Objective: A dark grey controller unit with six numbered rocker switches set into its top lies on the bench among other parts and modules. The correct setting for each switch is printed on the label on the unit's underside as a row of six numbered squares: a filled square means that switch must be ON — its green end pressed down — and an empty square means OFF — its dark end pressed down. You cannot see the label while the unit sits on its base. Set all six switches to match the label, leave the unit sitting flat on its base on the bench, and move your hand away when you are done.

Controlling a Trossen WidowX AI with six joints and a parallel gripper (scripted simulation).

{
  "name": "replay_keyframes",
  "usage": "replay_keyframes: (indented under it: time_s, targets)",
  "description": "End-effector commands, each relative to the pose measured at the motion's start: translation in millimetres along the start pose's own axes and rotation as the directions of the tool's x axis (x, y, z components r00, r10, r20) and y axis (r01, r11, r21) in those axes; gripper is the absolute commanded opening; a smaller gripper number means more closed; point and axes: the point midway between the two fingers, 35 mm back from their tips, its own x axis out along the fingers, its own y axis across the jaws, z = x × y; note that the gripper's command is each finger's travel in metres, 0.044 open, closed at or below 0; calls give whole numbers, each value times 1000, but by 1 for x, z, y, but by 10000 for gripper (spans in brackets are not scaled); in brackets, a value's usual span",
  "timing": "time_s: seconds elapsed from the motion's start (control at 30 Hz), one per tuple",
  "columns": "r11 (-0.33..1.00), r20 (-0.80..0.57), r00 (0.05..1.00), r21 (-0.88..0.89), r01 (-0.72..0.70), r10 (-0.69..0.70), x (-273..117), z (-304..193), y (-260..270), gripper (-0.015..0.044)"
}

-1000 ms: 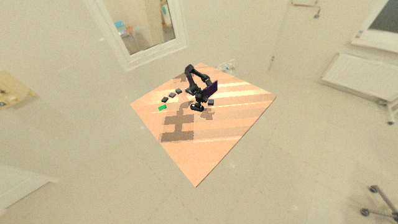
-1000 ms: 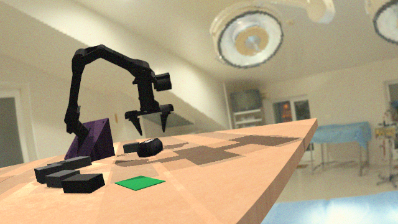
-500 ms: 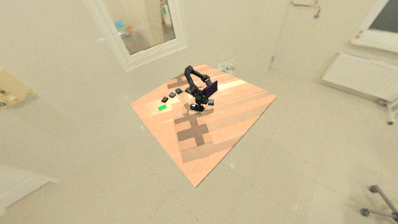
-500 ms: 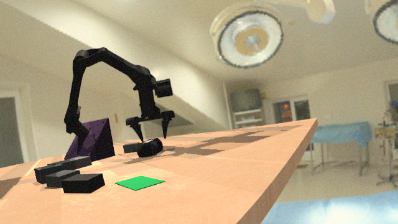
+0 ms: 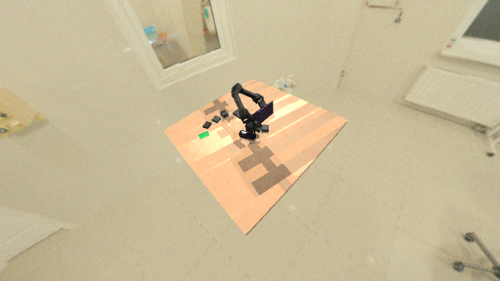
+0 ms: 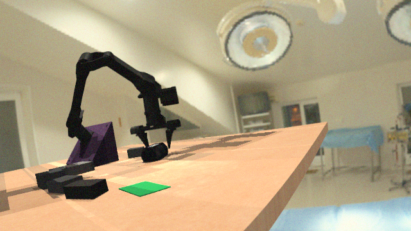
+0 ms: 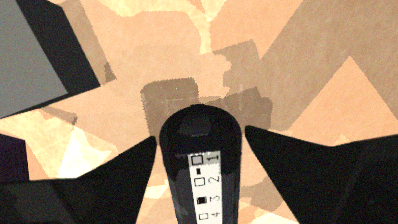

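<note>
The dark controller unit point(image 5: 247, 135) point(image 6: 154, 153) point(image 7: 200, 120) lies upside down on the bench, its underside up. In the wrist view its white label point(image 7: 207, 192) shows square 1 empty, 2 empty, 3 filled and 4 empty, with a small black mark between 1 and 2. The rest of the label is cut off by the frame's bottom edge. The switches face down and are hidden. My gripper point(image 6: 158, 147) point(image 7: 201, 135) points down and is open, one finger on each long side of the unit near its number 1 end, with narrow gaps and nothing gripped.
A grey block point(image 5: 265, 128) point(image 6: 135, 152) point(image 7: 30, 60) lies near the unit. A purple wedge point(image 5: 264, 112) point(image 6: 108, 144) point(image 7: 12, 159) stands by the arm's base. Several dark modules point(image 5: 207, 125) point(image 6: 85, 189) and a flat green square point(image 5: 204, 135) point(image 6: 144, 188) lie farther off.
</note>
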Motion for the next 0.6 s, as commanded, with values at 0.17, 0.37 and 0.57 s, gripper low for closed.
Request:
replay_keyframes:
  time_s: [0.17, 0.37, 0.57]
  targets:
    - [1000, -7, 1000, -7, -2, 2, 2, 0, 1, 327]
    - [1000, -7, 1000, -7, -2, 2, 2, 0, 1, 327]
    - [1000, -7, 1000, -7, -2, 1, -1, 0, 1, 327]
